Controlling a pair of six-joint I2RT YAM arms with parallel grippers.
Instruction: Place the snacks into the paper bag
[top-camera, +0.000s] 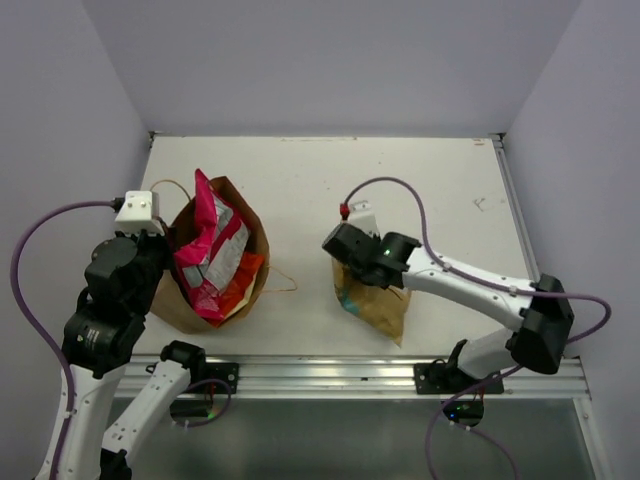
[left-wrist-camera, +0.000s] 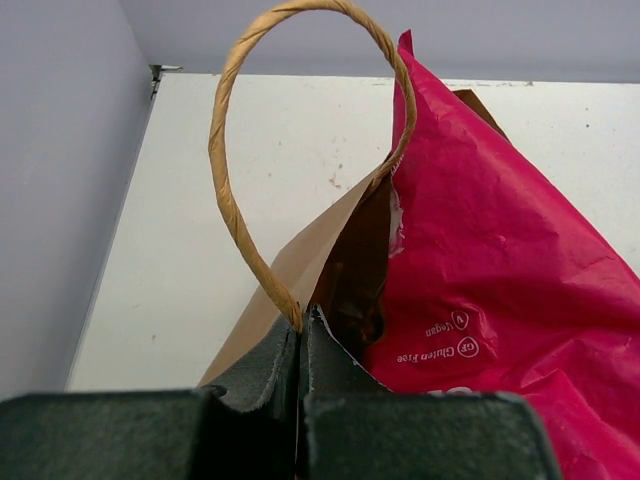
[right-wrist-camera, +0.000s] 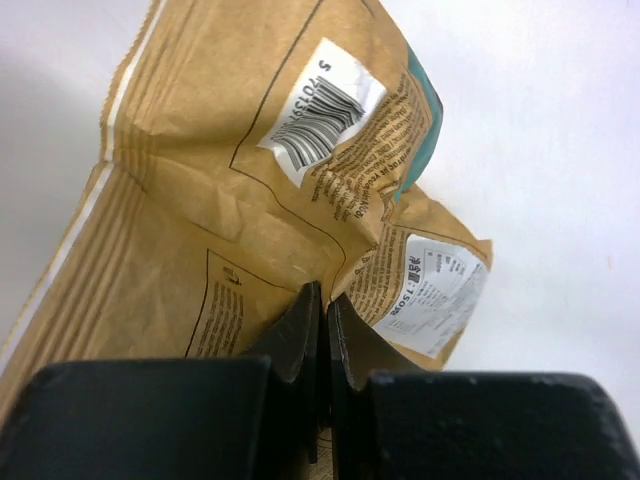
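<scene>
paper bag sits at the left in the top view, magenta packet and orange packet poking out. tan packet is well apart on the right, under the right gripper. left wrist: left gripper pinched tight on the bag's rim beside the twine handle, i'd guess to hold the mouth open. right wrist: jaws clamped on a crumpled fold of the tan packet, probably to carry it over.

- White bench top is showing faint scuff marks near the far right corner.
- Aluminium rail is running along the near edge.
- Pale lilac walls are enclosing the far, left and right edges.
</scene>
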